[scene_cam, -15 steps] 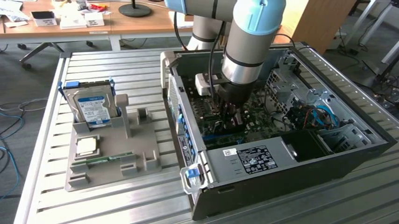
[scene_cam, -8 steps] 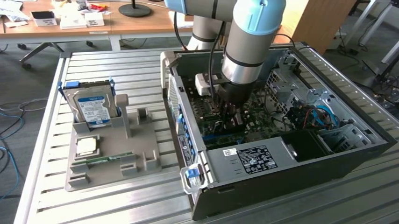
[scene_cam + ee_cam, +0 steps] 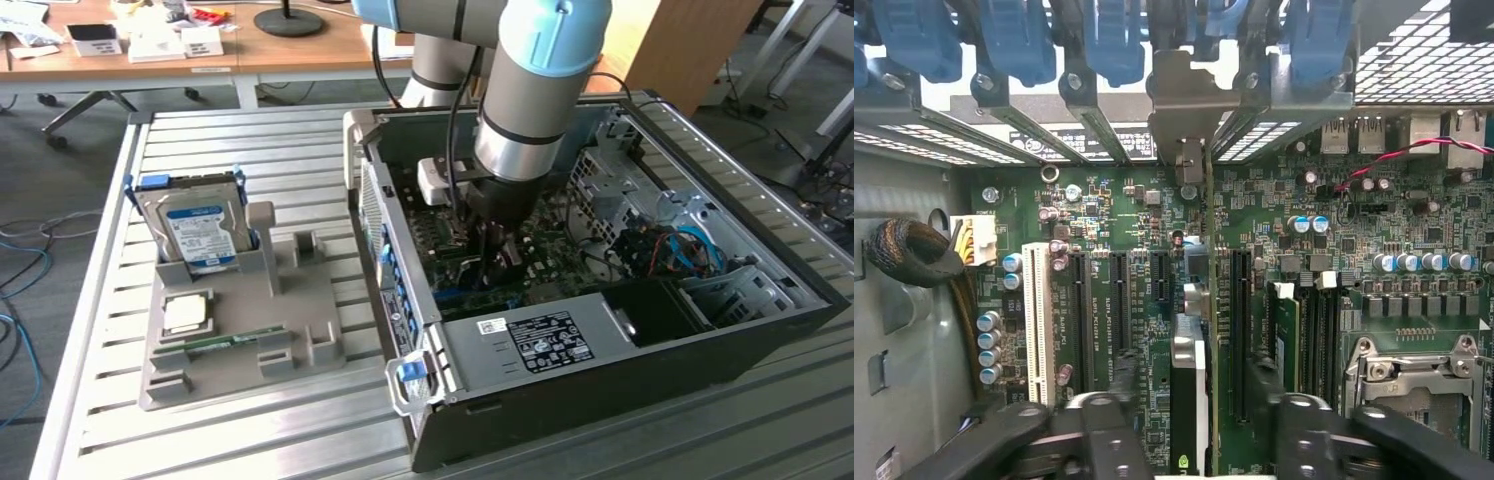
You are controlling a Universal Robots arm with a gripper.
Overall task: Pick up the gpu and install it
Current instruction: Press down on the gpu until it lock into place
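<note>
The gpu (image 3: 1191, 372) stands edge-on in a motherboard slot, a thin dark card. Its silver end bracket (image 3: 1184, 105) reaches up to the slotted rear wall of the case. My gripper (image 3: 1199, 440) straddles the near end of the card. One black finger (image 3: 1109, 435) sits on one side and the other finger (image 3: 1314, 435) on the other, each with a gap to the card, so the gripper is open. In the exterior view my gripper (image 3: 491, 250) reaches down inside the open computer case (image 3: 561, 400), over the green motherboard (image 3: 441, 235), and it hides the card there.
A grey holder (image 3: 300, 330) on the slatted table at the exterior view's left carries a silver hard drive (image 3: 198, 232), a processor chip (image 3: 184, 313) and a green memory stick (image 3: 227, 343). Inside the case are a white slot (image 3: 1036, 320), a seated memory stick (image 3: 1286, 340), the processor socket (image 3: 1414, 370) and a power supply (image 3: 534, 340).
</note>
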